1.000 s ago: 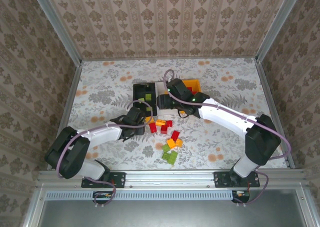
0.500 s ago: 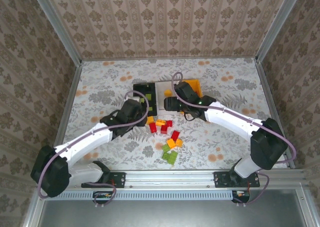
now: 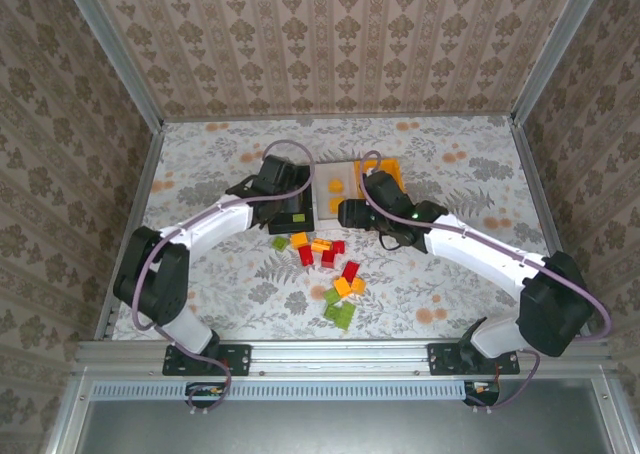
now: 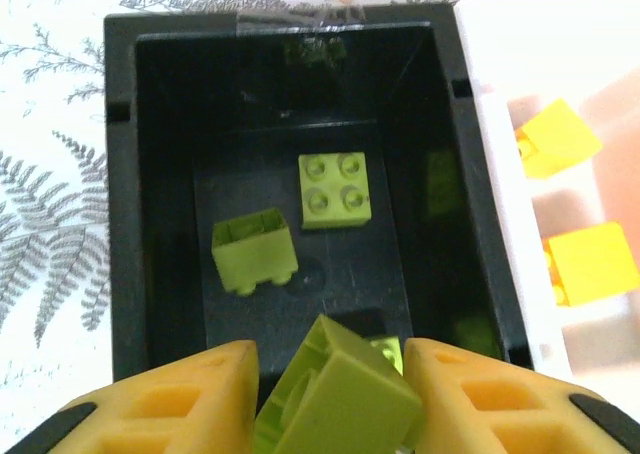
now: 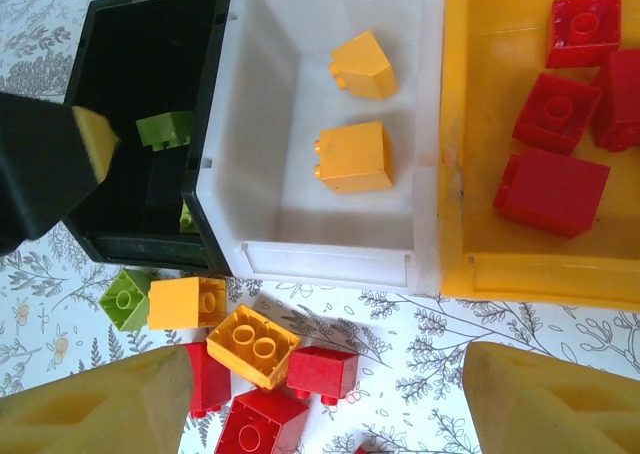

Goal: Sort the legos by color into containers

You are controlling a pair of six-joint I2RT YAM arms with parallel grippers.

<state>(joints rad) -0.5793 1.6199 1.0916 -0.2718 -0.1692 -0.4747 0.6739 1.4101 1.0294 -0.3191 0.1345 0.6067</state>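
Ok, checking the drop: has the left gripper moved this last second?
Yes. The left gripper, holding a green lego, went from the loose legos toward the back wall, over the black bin.

Beige damask-papered walls close in at 9, 12 and 3 o'clock around an evenly lit worktop covered in a grey-and-orange floral print, with an aluminium rail along its 6 o'clock edge.

Two orange-yellow legos in white bin, red legos in orange bin
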